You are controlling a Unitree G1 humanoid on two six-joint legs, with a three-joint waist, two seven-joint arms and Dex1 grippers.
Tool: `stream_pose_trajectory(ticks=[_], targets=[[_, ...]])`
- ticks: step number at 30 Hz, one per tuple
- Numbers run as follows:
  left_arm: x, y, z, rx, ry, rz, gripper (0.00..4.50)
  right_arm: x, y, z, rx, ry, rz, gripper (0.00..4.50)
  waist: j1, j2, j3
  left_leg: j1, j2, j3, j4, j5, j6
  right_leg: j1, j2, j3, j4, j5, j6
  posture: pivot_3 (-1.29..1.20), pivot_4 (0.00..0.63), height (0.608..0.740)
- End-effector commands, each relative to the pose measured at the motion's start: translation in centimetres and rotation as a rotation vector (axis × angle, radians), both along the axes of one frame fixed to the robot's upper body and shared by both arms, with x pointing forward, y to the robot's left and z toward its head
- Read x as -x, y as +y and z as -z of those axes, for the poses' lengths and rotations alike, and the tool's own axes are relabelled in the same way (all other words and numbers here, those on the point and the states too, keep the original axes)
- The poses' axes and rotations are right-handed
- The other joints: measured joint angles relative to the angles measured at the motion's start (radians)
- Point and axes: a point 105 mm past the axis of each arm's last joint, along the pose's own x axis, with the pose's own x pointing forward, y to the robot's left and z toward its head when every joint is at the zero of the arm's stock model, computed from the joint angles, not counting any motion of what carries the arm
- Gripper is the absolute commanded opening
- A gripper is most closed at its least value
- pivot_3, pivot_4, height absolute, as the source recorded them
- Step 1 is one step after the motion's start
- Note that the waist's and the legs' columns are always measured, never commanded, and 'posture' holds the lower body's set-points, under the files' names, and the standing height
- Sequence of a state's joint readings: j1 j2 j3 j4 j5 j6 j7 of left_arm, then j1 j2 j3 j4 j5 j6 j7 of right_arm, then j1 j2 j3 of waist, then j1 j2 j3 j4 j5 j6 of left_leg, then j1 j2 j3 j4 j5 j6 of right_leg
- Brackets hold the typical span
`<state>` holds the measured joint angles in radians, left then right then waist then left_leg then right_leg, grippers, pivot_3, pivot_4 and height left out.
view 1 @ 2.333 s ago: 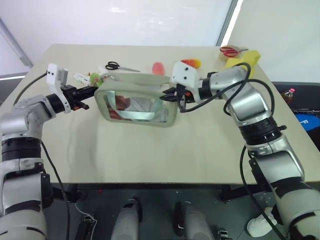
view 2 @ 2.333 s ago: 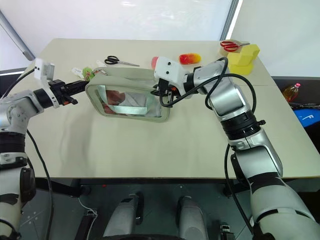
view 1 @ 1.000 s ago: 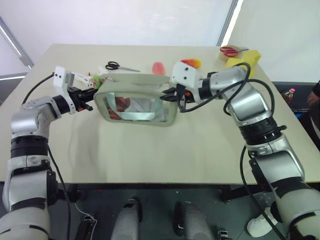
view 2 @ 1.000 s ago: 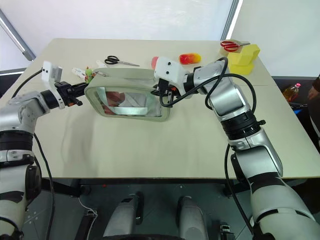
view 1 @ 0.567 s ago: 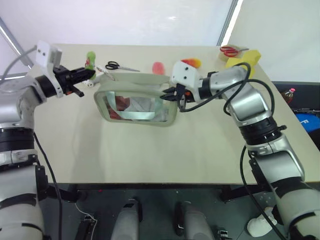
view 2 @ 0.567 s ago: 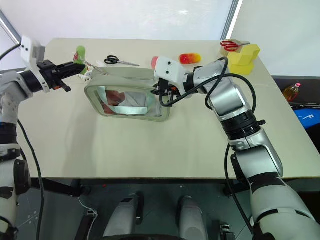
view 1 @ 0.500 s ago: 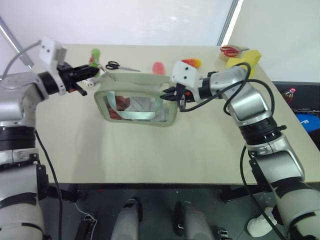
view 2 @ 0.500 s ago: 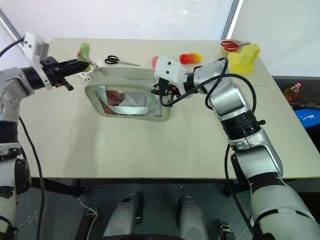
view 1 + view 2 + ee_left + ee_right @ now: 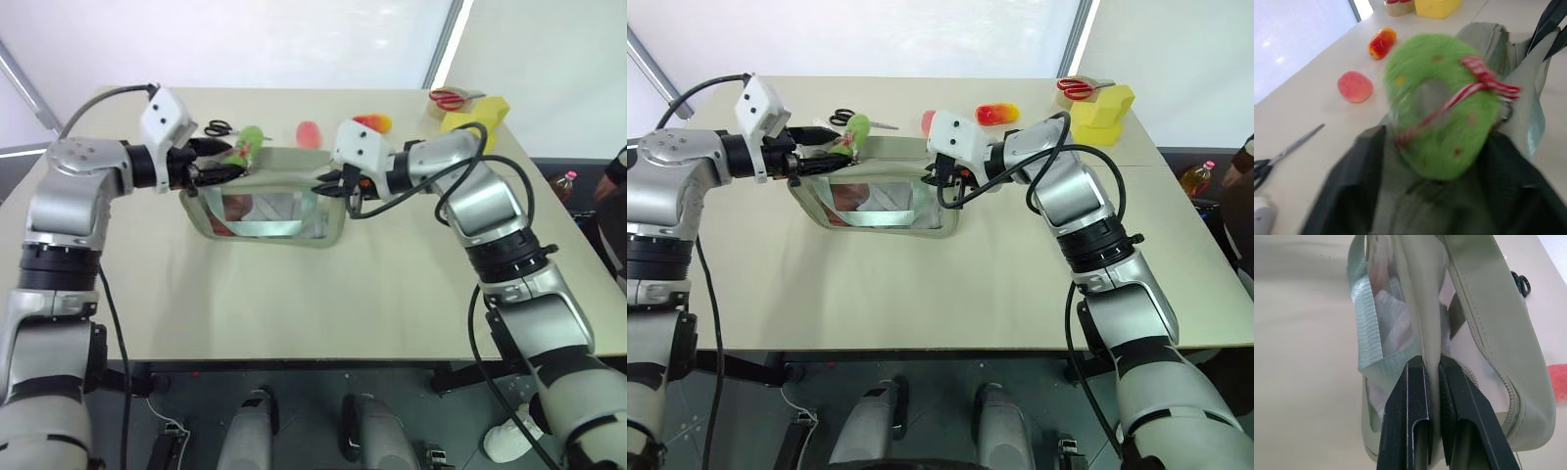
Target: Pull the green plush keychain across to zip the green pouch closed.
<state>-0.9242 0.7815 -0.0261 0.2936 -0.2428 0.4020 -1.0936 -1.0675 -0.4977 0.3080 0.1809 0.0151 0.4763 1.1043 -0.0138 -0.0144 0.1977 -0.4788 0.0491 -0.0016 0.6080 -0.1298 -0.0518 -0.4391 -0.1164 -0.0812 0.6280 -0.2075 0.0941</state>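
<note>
Right gripper [image 9: 1432, 382] fingers clenched on the green pouch's [image 9: 269, 201] end at frame centre, left gripper [image 9: 217, 160] fingers spread around the green plush keychain [image 9: 1442, 105], upper left.

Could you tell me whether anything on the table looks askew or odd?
The green pouch sits tilted, its end pinched in the right gripper. The green plush keychain hangs between the left gripper's fingers, not flat on the table.

Bright-green plush keychain [image 9: 1442, 105] with red-and-white striped ribbon; pale sage-green pouch [image 9: 884, 196]; pink blob [image 9: 1355, 86].
</note>
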Motion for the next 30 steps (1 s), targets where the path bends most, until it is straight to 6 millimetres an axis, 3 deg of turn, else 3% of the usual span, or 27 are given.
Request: stream_pose_trajectory(ticks=[1,6,10,12,16,19,22,28,30], targets=[[0.7,0.4,-2.2,-0.068,-0.075,0.011,4.06,0.2,0.1,-1.7,-0.02,-0.062,-0.004,0.0,0.0,0.0,0.0,0.0,0.0,0.0,0.0,0.0,0.0,0.0,0.0,0.0,0.0,0.0,0.0,0.0,0.15,0.74],[1.8,2.0,-3.6,-0.129,-0.103,-0.019,4.06,0.0,0.1,-1.7,-0.023,-0.064,-0.004,0.0,0.0,0.0,0.0,-0.001,0.0,0.0,-0.001,0.0,0.0,-0.001,0.0,0.0,-0.001,0.0,0.0,0.0,0.15,0.74],[2.2,3.8,-3.6,-0.141,-0.092,-0.078,4.06,0.0,0.3,-1.7,-0.026,-0.064,-0.007,0.0,-0.001,0.0,0.0,-0.001,0.0,0.0,-0.002,0.0,0.0,-0.001,0.0,0.0,-0.001,0.0,0.0,0.0,0.15,0.74],[2.2,4.1,-2.7,-0.132,-0.069,-0.096,4.06,0.0,0.4,-1.8,-0.028,-0.064,-0.01,0.0,-0.001,0.0,0.0,-0.001,0.0,0.0,-0.002,-0.001,-0.001,-0.001,0.0,0.0,0.0,0.0,0.0,0.0,0.15,0.74],[1.7,4.8,1.1,-0.127,0.001,-0.143,4.06,0.0,0.7,-1.8,-0.029,-0.065,-0.018,0.0,-0.001,0.0,0.0,0.0,0.0,0.0,-0.002,-0.001,-0.002,-0.001,0.0,0.0,-0.001,0.0,0.0,0.0,0.15,0.74],[1.0,5.1,2.5,-0.098,0.01,-0.188,4.06,0.1,0.7,-1.8,-0.028,-0.062,-0.022,0.0,0.0,0.0,0.0,0.0,0.0,0.0,-0.001,-0.001,-0.002,-0.001,0.0,0.0,0.0,0.0,0.0,0.0,0.15,0.74],[0.7,4.9,2.6,-0.062,0.006,-0.191,3.18,0.2,0.7,-1.7,-0.025,-0.06,-0.022,0.0,0.0,0.0,0.0,-0.001,0.0,0.0,-0.001,-0.001,-0.001,-0.001,0.0,0.0,0.0,0.0,0.0,0.0,0.15,0.74],[0.6,4.7,2.1,-0.043,0.0,-0.181,0.24,0.2,0.5,-1.7,-0.022,-0.058,-0.018,0.0,0.001,0.0,0.0,-0.001,0.0,0.0,-0.001,0.0,0.0,-0.001,0.0,0.0,0.0,0.0,0.0,0.0,0.15,0.74],[0.6,4.8,2.1,-0.054,0.004,-0.178,0.05,0.3,0.5,-1.7,-0.027,-0.05,-0.021,0.0,0.001,0.0,0.0,-0.001,0.0,0.0,-0.001,0.0,0.0,-0.001,0.0,0.0,0.0,0.0,0.0,0.0,0.15,0.74]])
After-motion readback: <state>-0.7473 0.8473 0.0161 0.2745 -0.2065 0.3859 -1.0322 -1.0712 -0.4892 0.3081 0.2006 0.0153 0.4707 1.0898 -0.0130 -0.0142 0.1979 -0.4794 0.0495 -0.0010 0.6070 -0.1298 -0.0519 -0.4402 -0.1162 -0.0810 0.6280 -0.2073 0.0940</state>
